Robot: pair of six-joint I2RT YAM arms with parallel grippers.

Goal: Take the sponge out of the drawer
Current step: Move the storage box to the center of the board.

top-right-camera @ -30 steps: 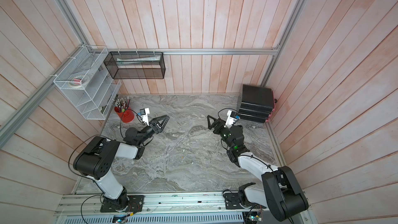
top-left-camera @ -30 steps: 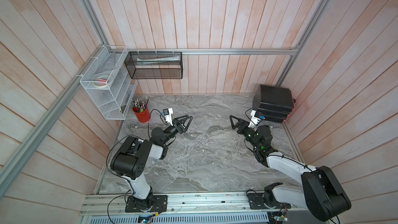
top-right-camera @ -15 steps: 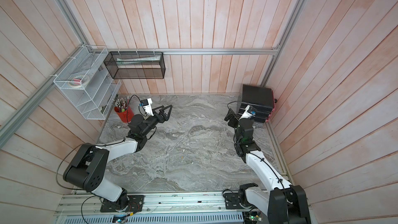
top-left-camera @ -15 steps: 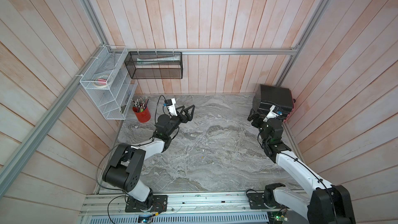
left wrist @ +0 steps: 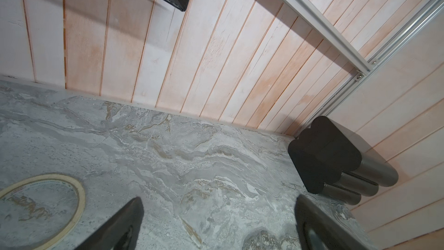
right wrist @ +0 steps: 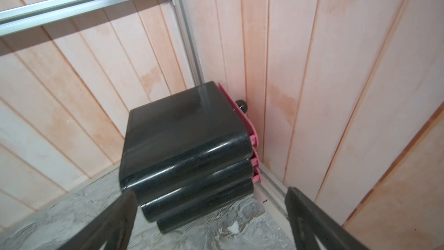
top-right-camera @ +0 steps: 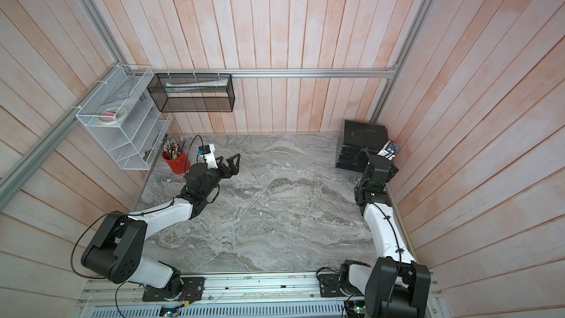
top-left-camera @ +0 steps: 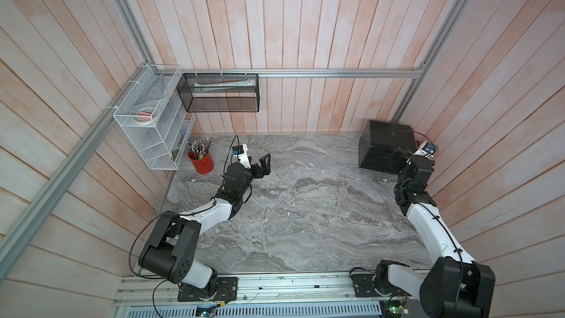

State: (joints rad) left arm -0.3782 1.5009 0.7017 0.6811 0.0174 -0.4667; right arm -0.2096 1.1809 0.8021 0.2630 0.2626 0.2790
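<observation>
The black drawer unit (top-left-camera: 386, 145) (top-right-camera: 362, 143) stands in the back right corner, its three drawers shut. Their pink fronts (right wrist: 252, 140) face the right wall, with a black knob (right wrist: 241, 105) close to it. The sponge is hidden. My right gripper (top-left-camera: 394, 159) (top-right-camera: 360, 156) is open just in front of the unit's near side. In the right wrist view the right gripper (right wrist: 211, 194) has nothing between its fingers and the unit (right wrist: 182, 135) lies just beyond them. My left gripper (top-left-camera: 265, 163) (top-right-camera: 233, 163) (left wrist: 218, 202) hangs open and empty over the table at the back left, far from the unit (left wrist: 329, 159).
A red cup of pens (top-left-camera: 201, 162) (top-right-camera: 175, 162) stands at the back left beside the left arm. A white wire shelf (top-left-camera: 153, 123) and a black mesh basket (top-left-camera: 220, 93) hang on the walls. A tape ring (left wrist: 40, 210) lies on the table near the left gripper.
The right arm has swung from the middle of the table to the drawer unit in the back right corner. The left gripper has moved a little back. Both stayed open.
</observation>
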